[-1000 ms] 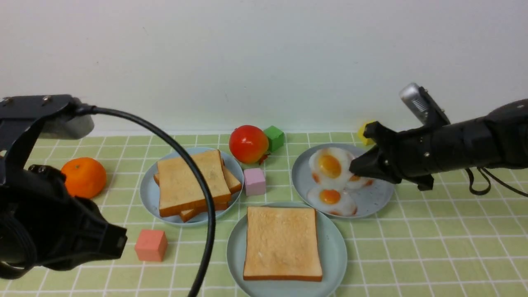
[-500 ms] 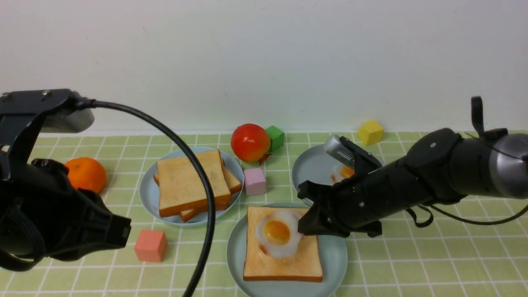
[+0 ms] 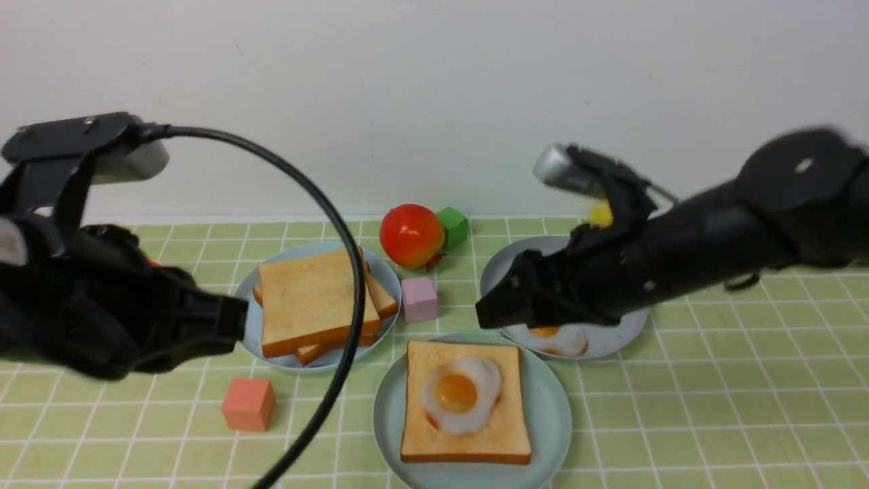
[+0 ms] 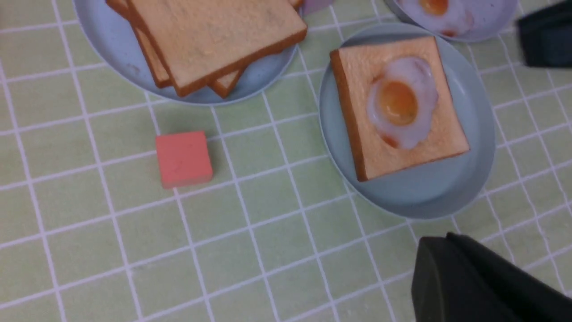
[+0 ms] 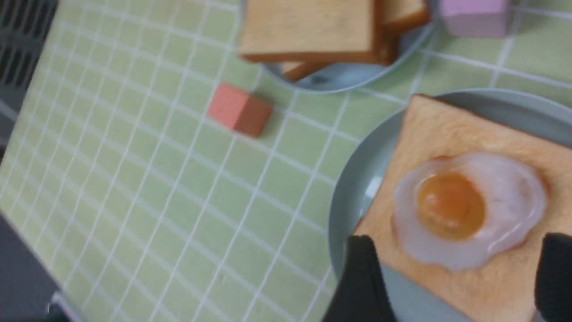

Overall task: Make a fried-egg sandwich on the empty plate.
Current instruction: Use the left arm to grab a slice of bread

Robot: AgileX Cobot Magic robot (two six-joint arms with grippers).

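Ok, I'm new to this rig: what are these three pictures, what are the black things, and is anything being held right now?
The black shapes are the robot's two arms, each ending in a gripper. The wide picture looks forward from between them; the other two come from wrist cameras. The left gripper is shut and empty. The right gripper is open, holding nothing, near the mint plate, where a fried egg lies on one toast slice. Around it: a toast stack on a blue plate, a second plate with two spare eggs, a tomato and toy blocks.
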